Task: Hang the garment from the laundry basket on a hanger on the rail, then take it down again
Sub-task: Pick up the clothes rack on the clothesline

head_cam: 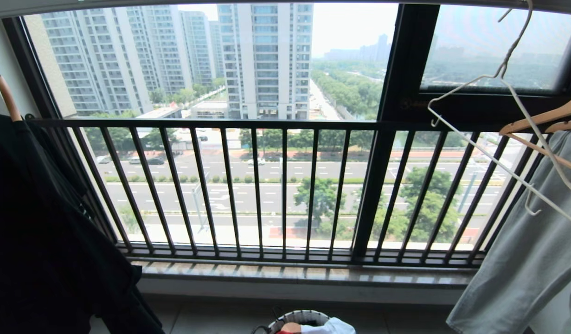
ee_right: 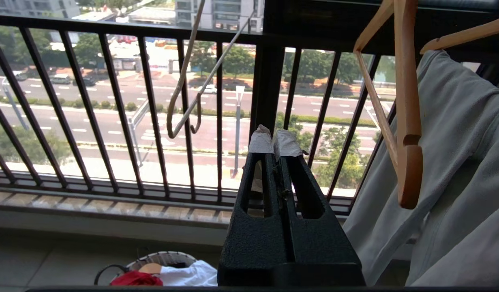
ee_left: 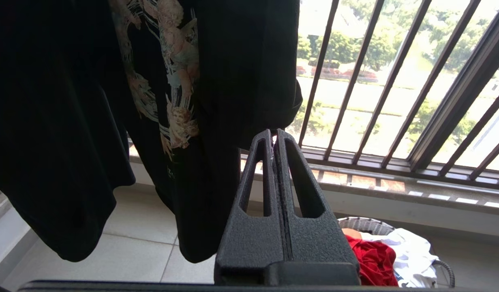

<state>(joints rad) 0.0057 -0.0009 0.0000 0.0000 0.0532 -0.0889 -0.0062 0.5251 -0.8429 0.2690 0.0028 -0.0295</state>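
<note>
A: Which step are we on?

B: Very start, I'd say. The garment (ee_left: 373, 259), red tee, is in the laundry basket (ee_left: 365, 224) on the floor, not picked yet. In head view the basket sits at 6 o'clock, right at the frame edge; a white shirt (ee_left: 407, 251) lies in it touching the red one.

A: Hands?

B: Left hand (ee_left: 274, 136) closed, fingers pressed together, nothing in them; it's up beside a hanging black tee (ee_left: 192, 81) w/ a pastel print. Right hand (ee_right: 275, 140) also closed & empty, taped tips, pointing at the black railing (ee_right: 152, 121). Neither shows in head view.

A: Hanger?

B: The hanger (head_cam: 508, 139), thin off-white wire, hangs at approx 2 o'clock in head view, tilted, bare. Its hook runs up to the rail (head_cam: 290, 3) along the top edge, near the right corner. Just beside it: a wooden hanger (head_cam: 545, 120) carrying the big pale grey garment (head_cam: 522, 260).

A: Next move needs?

B: Prob. one hand has to open, drop low toward the basket at 6 and pinch only red cloth, not the white shirt on it. From the right wrist view just a small patch of red shows, so aim has to be tight. The basket is well below both hands, so expect a long reach or a bend.

A: Risk?

B: Grabbing both shirts together.
</note>
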